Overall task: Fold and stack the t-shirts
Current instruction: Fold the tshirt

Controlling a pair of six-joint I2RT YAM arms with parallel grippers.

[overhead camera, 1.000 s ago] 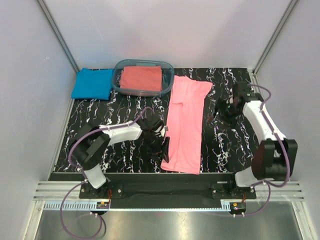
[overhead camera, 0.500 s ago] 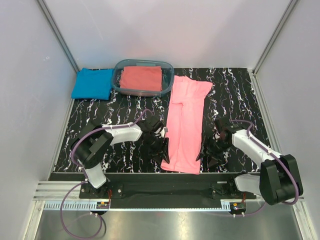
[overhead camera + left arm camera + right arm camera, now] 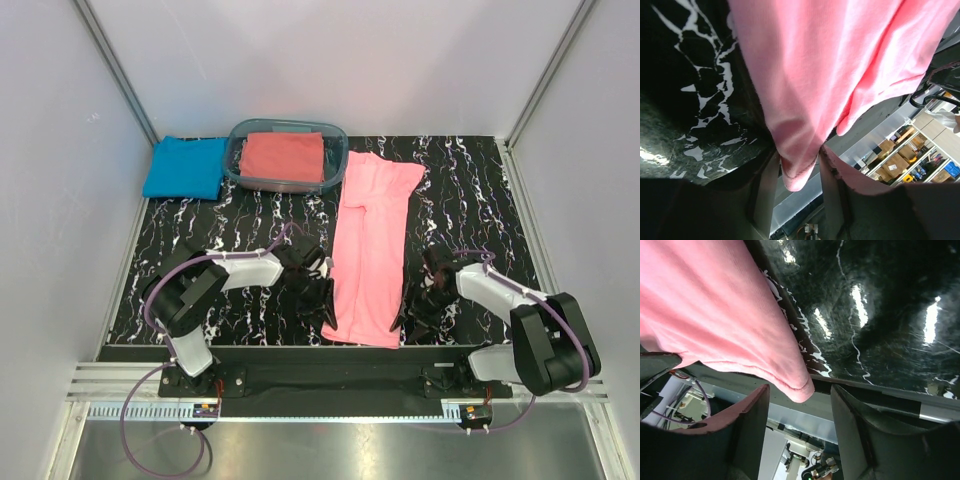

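A light pink t-shirt (image 3: 370, 240) lies lengthwise in a long strip down the middle of the black marbled table. My left gripper (image 3: 322, 305) is at its near left corner; in the left wrist view (image 3: 799, 175) its jaws are closing on that pink corner (image 3: 797, 170). My right gripper (image 3: 408, 312) is at the near right corner; in the right wrist view (image 3: 800, 410) its jaws are open, with the pink corner (image 3: 800, 385) between them, touching neither. A folded bright blue t-shirt (image 3: 185, 167) lies at the back left. A folded coral-red t-shirt (image 3: 283, 156) lies in the tub.
The clear bluish plastic tub (image 3: 338, 160) stands at the back centre, touching the pink shirt's far end. Both grippers are low, close to the table's near edge (image 3: 360, 350). Grey walls enclose the table on three sides.
My right arm swung from the back right down to the shirt's near right corner. My left gripper stayed at the near left corner, shifting only slightly.
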